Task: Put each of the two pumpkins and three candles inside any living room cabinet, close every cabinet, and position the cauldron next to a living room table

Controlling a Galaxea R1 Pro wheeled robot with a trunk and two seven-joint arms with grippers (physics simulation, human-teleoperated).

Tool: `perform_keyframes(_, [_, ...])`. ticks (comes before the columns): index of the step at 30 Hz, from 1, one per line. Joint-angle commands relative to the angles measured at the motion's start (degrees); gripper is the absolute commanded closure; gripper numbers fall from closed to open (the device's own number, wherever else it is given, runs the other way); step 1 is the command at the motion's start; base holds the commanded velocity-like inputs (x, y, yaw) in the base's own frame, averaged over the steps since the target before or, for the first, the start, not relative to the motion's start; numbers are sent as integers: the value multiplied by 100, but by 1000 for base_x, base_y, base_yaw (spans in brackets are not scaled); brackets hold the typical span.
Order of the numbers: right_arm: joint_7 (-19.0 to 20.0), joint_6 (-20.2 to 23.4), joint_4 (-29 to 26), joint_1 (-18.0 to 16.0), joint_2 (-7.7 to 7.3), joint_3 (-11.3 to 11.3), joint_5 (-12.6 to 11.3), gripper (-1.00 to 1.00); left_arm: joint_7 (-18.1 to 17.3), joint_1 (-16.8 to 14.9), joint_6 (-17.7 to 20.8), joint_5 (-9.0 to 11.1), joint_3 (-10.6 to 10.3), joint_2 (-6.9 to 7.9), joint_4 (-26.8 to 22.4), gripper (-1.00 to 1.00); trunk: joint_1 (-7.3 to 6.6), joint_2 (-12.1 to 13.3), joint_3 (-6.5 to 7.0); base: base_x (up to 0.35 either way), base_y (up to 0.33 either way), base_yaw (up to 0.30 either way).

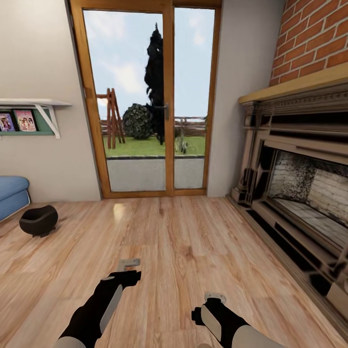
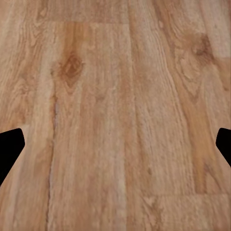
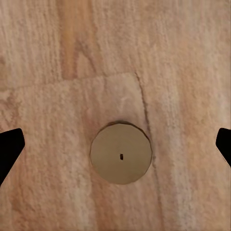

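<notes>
- Far left in the head view, a white wall shelf [image 1: 30,103] holding picture books sticks out from the wall, and below it the rounded blue end of a sofa [image 1: 11,193] juts over the wood floor [image 1: 183,241].
- Just beside the sofa, but apart from it, the cauldron [image 1: 38,220] stands upright on the floor, mouth up, well ahead of the left arm and off to its left.
- The left gripper [image 1: 129,265] hangs low over bare planks; in the left wrist view its dark fingertips [image 2: 10,144] sit at opposite borders, spread wide with nothing between them.
- The middle of the floor lies open all the way to the glazed wooden door [image 1: 150,96] in the far wall.
- The right gripper [image 1: 215,296] also hangs over the floor, jaws parted; in the right wrist view a candle [image 3: 121,152] lies on the boards below, seen from above with its dark wick centred, between the fingertips [image 3: 9,147] and touched by neither.
- Along the right side, the fireplace [image 1: 299,193] under a brick wall [image 1: 319,34] steps outward, its stepped base edging the floor.
</notes>
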Motion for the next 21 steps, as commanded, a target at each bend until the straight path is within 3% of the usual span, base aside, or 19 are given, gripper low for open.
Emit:
perform_keyframes(1, [-39, 26, -7, -3, 0, 28, -30, -100, 50, -2, 23, 61, -17, 3, -8, -100, -1, -3, -6, 85, 0, 0])
perform_keyframes(14, [-39, 26, -9, -3, 0, 28, -30, -100, 50, -1, 23, 60, -11, 3, -5, -100, -1, -3, -6, 143, 0, 0])
perform_keyframes(21, [-39, 26, -7, -3, 0, 28, -30, -100, 50, 0, 23, 89, -12, 3, -24, -100, -1, -3, -6, 43, 0, 0])
